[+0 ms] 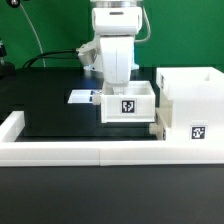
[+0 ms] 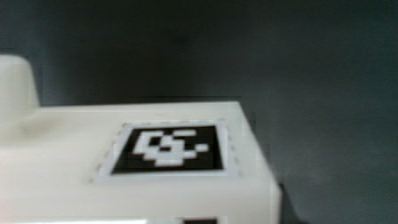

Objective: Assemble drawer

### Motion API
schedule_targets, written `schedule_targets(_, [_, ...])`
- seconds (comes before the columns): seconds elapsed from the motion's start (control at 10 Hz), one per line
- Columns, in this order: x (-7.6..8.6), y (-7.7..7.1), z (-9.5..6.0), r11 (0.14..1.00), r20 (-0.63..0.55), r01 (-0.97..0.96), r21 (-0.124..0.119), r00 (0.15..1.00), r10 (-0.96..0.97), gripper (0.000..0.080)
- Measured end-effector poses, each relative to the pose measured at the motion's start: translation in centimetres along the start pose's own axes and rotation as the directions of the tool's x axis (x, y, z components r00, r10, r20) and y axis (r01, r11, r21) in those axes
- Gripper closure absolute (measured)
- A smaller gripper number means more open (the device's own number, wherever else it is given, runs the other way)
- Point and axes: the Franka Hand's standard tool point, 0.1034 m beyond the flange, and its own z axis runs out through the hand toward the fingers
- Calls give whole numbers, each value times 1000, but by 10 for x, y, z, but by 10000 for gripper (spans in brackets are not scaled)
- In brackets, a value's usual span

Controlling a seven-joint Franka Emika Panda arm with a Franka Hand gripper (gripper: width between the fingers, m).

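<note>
A small white open-top tray (image 1: 127,103) with a black-and-white tag on its near face hangs just left of the tall white box housing (image 1: 190,105) in the exterior view. My gripper (image 1: 118,84) comes straight down into the tray. Its fingertips are hidden behind the tray wall, and it looks shut on that wall, with the tray held off the black table. A second low white part (image 1: 157,128), perhaps the other tray, sticks out at the foot of the housing. The wrist view shows only a white tagged surface (image 2: 173,148) very close; no fingers show there.
A long low white wall (image 1: 80,152) edges the table's front and the exterior view's left side. The marker board (image 1: 80,97) lies flat behind the tray. Black table (image 1: 50,110) spreads to the exterior view's left.
</note>
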Motion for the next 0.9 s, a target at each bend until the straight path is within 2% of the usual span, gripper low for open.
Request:
schedule_targets(0.1, [2, 1, 1, 1000, -1, 3, 7, 1000, -3, 757])
schedule_targets(0.4, [6, 9, 6, 1000, -8, 23, 6, 1000, -23, 757])
schedule_targets(0.9, [5, 8, 8, 1000, -9, 20, 9, 1000, -20, 757])
